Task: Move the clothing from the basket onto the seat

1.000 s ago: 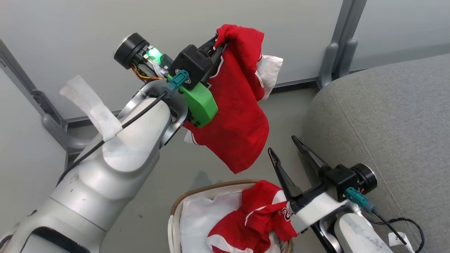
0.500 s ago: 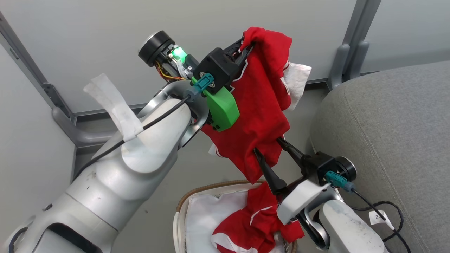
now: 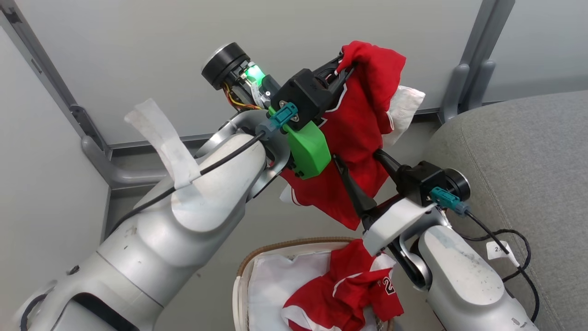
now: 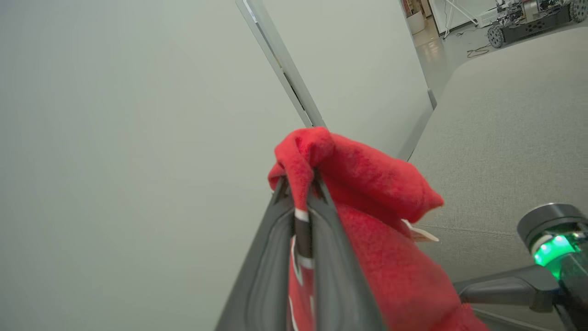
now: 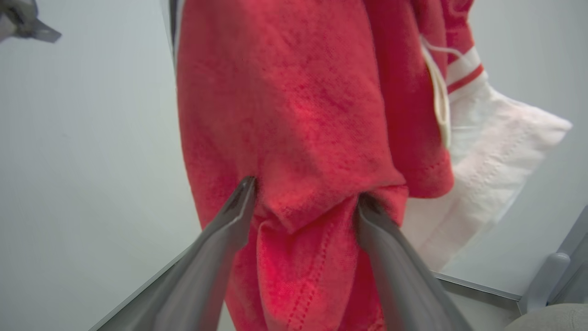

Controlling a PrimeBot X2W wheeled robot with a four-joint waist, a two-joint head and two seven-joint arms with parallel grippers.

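My left gripper (image 3: pixel 342 69) is raised high and shut on the top fold of a red jersey (image 3: pixel 363 133), which hangs down from it with a white part (image 3: pixel 404 110) behind. In the left wrist view the fingertips (image 4: pixel 298 184) pinch that jersey (image 4: pixel 367 184). My right gripper (image 3: pixel 360 158) stands open, its fingers on either side of the jersey's lower part; the cloth (image 5: pixel 298 115) bulges between the open fingers (image 5: pixel 305 195). A second red jersey (image 3: pixel 353 294) lies crumpled in the basket (image 3: pixel 285 243) below. The grey seat (image 3: pixel 519 151) is at the right.
Pale wall panels with grey metal posts (image 3: pixel 464 87) stand behind. A white liner cloth (image 3: pixel 275 285) lines the basket. A black cable with a white tag (image 3: pixel 498 250) hangs from my right arm in front of the seat. The grey floor (image 3: pixel 216 285) runs between the wall and the basket.
My right gripper has risen from beside the basket to the hanging jersey, and its open fingers now straddle the cloth. The head camera has shifted. The left gripper keeps its hold.
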